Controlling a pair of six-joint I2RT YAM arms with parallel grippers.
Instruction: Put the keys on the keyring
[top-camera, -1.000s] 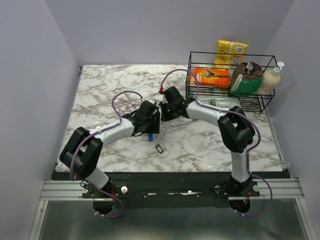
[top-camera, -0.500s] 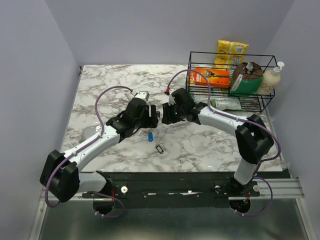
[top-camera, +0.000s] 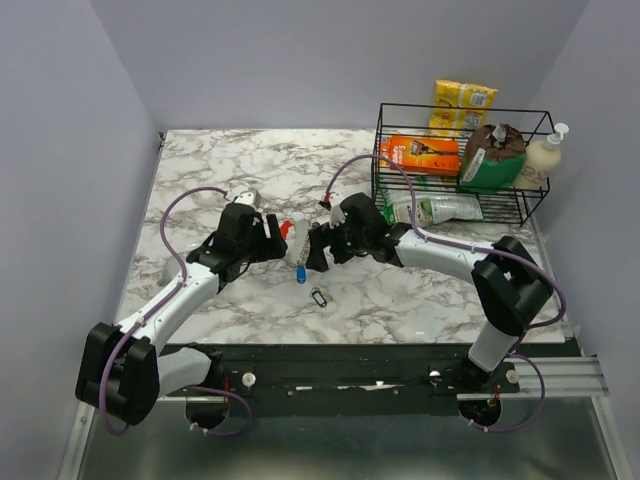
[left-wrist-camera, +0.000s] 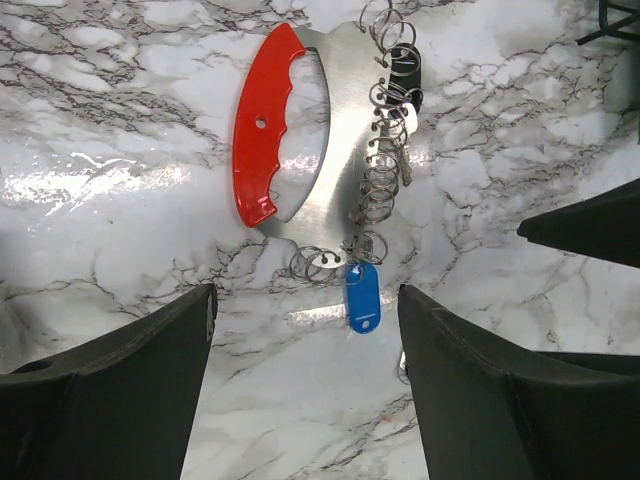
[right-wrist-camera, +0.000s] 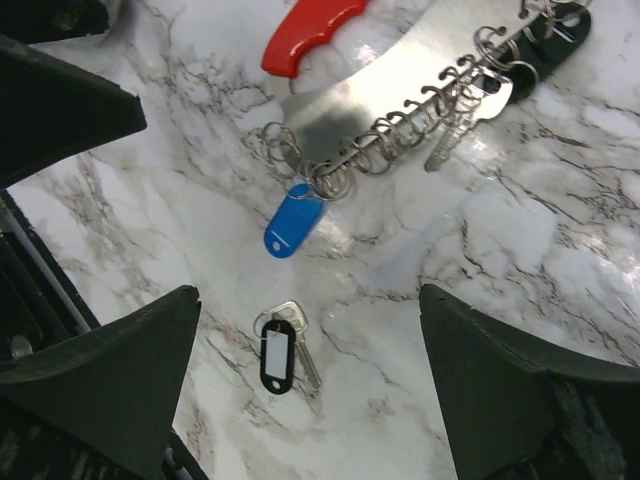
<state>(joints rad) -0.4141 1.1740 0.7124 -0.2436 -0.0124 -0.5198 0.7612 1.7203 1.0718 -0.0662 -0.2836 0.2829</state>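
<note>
Red keyring (top-camera: 287, 229) lying bare on the veined marble surface (top-camera: 200, 180), between two released hands.

Hemmed in by plain grey-lilac walls (top-camera: 300, 60); at the far right, a black wire basket (top-camera: 465, 106) holding an orange box (top-camera: 425, 152), a green bag (top-camera: 492, 160) and a pump bottle (top-camera: 545, 155), with yellow packets (top-camera: 463, 100) behind. Left hand (top-camera: 270, 240) spread wide, grasping nothing, just left of the keyring; right hand (top-camera: 318, 250) likewise spread and unladen, just right of it. Strung along the keyring's silvery edge: small rings (left-wrist-camera: 378, 190), a blue-headed key (left-wrist-camera: 362, 298) at the near end, a black-headed key (left-wrist-camera: 405, 70) at the far end. Nearer than the bunch and apart from it, a loose key (right-wrist-camera: 279, 352) with a black oval head, flat on the surface. Against half a second back: left hand drawn away leftward, right hand shifted nearer, keyring uncovered; blue-headed key and loose key in the same spots.
</note>
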